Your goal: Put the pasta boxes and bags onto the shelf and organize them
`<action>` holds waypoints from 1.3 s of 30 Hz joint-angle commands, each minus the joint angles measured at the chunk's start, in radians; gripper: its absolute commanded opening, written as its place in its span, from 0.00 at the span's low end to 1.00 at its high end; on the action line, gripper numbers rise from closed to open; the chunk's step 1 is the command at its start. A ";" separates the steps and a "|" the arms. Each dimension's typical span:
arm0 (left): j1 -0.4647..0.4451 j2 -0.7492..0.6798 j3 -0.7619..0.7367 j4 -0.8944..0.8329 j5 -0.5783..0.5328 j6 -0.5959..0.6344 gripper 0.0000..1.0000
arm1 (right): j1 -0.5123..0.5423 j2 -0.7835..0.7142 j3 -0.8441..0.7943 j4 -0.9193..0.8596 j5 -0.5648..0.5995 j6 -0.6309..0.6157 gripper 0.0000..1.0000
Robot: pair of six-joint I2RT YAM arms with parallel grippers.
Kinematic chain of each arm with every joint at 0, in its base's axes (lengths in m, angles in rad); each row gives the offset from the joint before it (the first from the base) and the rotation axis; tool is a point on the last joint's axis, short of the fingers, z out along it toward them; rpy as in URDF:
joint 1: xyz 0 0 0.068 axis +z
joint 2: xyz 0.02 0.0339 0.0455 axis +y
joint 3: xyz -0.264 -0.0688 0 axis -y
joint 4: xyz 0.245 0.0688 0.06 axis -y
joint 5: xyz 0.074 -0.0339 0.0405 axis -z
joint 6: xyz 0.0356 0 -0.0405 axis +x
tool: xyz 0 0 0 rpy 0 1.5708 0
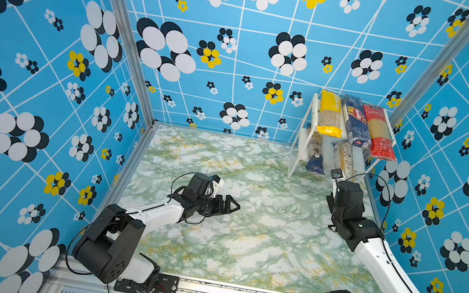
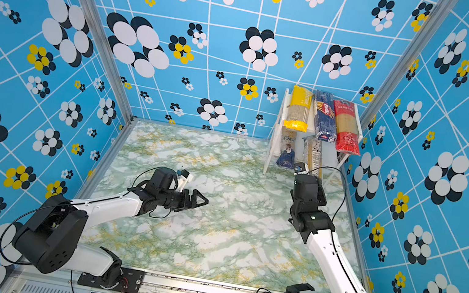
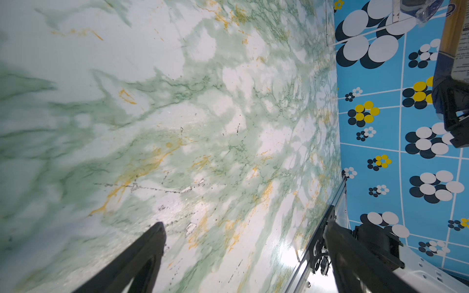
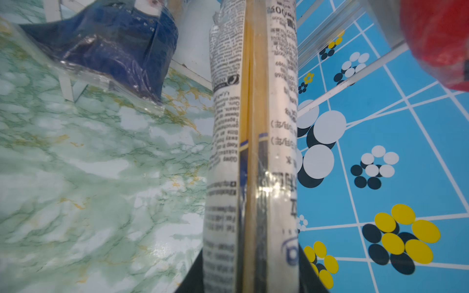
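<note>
Blue flowered walls [image 1: 48, 58] enclose a green marbled counter [image 1: 244, 236]. In its far right corner we see the shelf [image 1: 298, 145]: a yellow pack [image 1: 330, 115], a blue pack [image 1: 355, 122] and a red pack [image 1: 379, 132] lie on top, and 1 clear pack [image 1: 315, 157] lies below. The right fingers [image 4: 193, 281] are closed on a 2nd clear pack [image 4: 253, 152], its far end over the lower board [image 2: 331, 154]. The left fingers [image 3: 142, 258] gape wide, empty, above the counter.

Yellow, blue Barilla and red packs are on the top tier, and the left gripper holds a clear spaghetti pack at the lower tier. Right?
No: the right gripper holds that clear spaghetti pack, as the right wrist view shows; the left gripper is open and empty. The rest stands.
</note>
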State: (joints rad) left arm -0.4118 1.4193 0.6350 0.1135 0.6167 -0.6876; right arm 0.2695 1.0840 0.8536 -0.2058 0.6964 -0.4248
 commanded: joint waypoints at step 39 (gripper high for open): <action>0.044 -0.030 0.000 -0.013 0.033 0.019 0.99 | -0.084 0.301 0.118 0.581 0.157 -0.259 0.00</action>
State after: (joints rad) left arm -0.3786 1.4113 0.6350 0.1169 0.6395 -0.6872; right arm 0.1940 1.3964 0.8841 0.1692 0.8032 -0.6888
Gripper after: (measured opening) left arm 0.992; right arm 0.355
